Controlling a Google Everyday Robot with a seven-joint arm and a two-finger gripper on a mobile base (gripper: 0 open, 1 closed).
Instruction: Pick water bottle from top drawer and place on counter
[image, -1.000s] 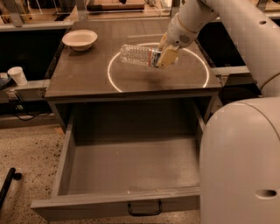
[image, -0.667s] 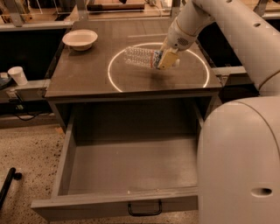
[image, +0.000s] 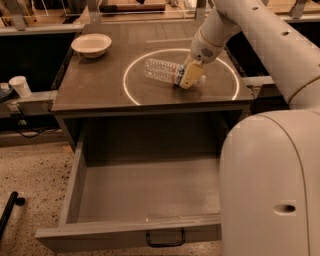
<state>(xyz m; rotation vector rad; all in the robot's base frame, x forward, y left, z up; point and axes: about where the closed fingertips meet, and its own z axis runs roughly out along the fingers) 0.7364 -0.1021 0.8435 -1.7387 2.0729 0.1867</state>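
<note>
Clear water bottle lies sideways on the tabletop, your gripper opening at its neck; back away slowly, it may roll.

We've let go of the water bottle, clear ribbed plastic, between the open jaws of the matt yellowish gripper on the dull, smooth counter.

one water bottle, one bowl, one cup, one jaws pair on bottle.
</note>
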